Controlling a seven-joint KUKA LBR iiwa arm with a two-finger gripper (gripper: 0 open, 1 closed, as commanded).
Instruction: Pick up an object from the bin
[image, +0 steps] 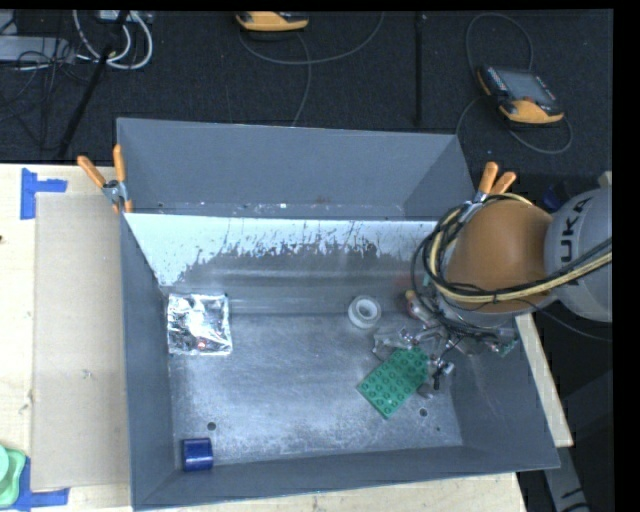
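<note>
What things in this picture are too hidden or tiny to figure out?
- Camera view: whether the end effector touches the green studded plate. Its dark parts overlap the plate's corner.
- Camera view: the bin floor beneath the arm's orange cover is hidden by it.
- Camera view: the small blue thing in the near left corner is too small to name.
- Camera view: the shiny silver packet is crumpled, with no readable label.

In the grey metal bin (300, 440), a crinkled silver foil packet (199, 324) lies mid-left, a small blue block (197, 454) lower left, a white tape ring (364, 312) centre-right, and a green studded plate (396, 380) below it, beside the tool (437, 370).
</note>
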